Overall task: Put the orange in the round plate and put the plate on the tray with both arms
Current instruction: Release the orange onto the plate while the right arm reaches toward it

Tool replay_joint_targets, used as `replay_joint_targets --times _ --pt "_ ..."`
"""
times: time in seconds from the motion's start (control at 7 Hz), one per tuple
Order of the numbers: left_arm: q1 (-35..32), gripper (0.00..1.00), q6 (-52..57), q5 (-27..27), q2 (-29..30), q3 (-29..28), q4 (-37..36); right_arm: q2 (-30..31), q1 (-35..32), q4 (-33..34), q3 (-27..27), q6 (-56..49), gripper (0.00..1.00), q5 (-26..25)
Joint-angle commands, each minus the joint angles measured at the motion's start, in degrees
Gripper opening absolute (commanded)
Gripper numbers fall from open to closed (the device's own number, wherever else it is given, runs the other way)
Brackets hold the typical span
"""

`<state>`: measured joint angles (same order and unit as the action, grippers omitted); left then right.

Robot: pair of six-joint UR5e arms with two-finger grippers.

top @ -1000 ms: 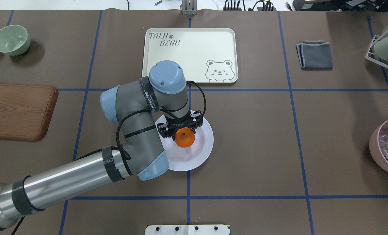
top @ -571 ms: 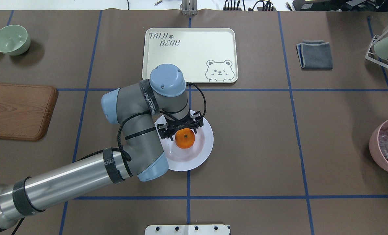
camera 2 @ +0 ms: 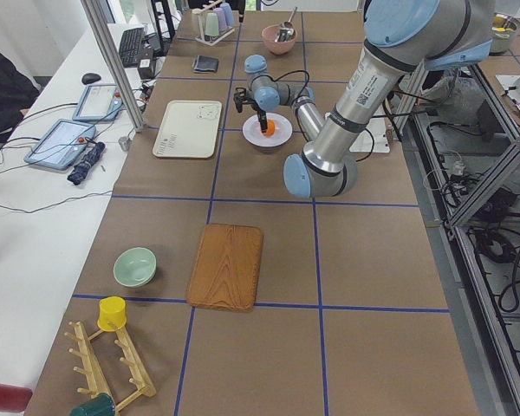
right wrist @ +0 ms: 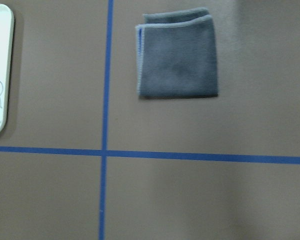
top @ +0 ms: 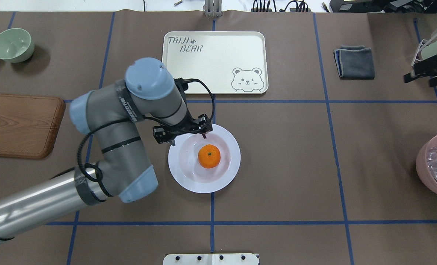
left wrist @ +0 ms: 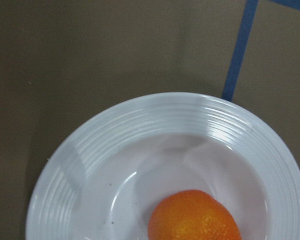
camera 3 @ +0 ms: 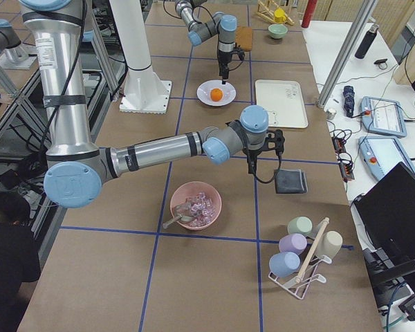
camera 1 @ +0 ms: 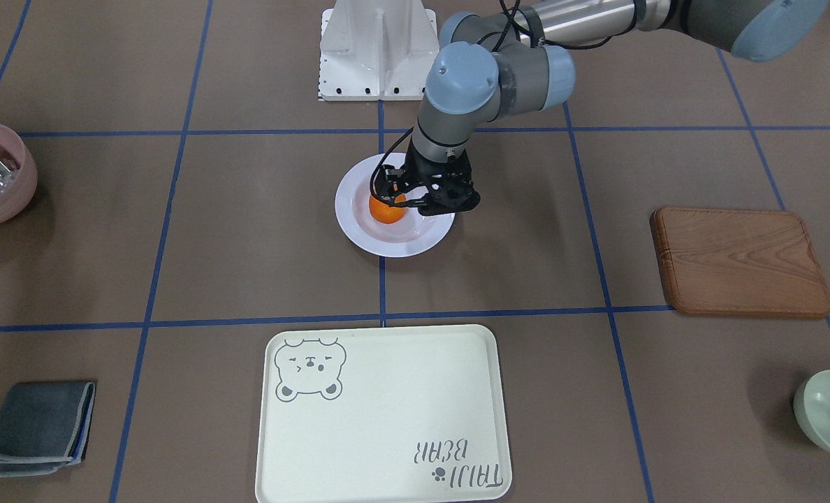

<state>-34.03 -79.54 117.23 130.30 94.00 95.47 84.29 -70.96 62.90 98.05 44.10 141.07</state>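
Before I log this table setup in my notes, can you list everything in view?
orange: one, bright orange, in the plate's well
round plate: one, white, table centre
tray: one, cream with a bear drawing, beyond the plate
wooden board: one, brown, robot's left
green bowl: one, pale green, far left corner
pink bowl: one, right edge, holding clear pieces and a metal utensil
folded cloth: one, grey, right of the tray
cup rack: one, white wire, four pastel cups, right end
peg rack: one, wooden, yellow cup on it, left end
left tool: one, black, open, over the plate's rim
right tool: one, black, above the table's right side
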Motion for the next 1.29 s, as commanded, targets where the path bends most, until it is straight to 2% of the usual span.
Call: replay_joint_targets --times 0.0,0.14,0.29,0.43,0.71,0.86,1.14 --pt "-8.7 0.99 4.7 -0.3 -4.5 3.7 -0.1 -5.0 14.7 -19.9 -2.6 30.2 1.0 -10.3" --pt "-13.1 0.99 6.7 0.1 -5.8 4.1 -0.1 -7.7 20.8 -25.7 -3.3 40.4 1.0 -17.3" --pt "-16.2 0.99 8.4 -0.1 -8.0 5.0 -0.1 -10.2 26.3 -28.7 -4.3 47.4 1.0 -24.5" --pt "-20.4 0.99 9.5 0.0 -9.7 5.8 -0.1 -10.7 30.5 -31.5 -4.3 51.5 1.0 -29.1" --pt "-28.5 0.99 25.8 0.7 -15.4 9.7 -0.9 -10.8 37.7 -40.4 -7.0 54.2 1.0 -34.4" --pt "-29.7 0.99 26.5 2.1 -15.6 9.3 -2.5 -12.5 40.7 -42.7 -8.4 55.3 1.0 -38.1" --pt "-29.9 0.99 26.4 2.0 -16.4 9.2 -2.5 -14.5 43.6 -42.8 -9.7 57.3 1.0 -41.4"
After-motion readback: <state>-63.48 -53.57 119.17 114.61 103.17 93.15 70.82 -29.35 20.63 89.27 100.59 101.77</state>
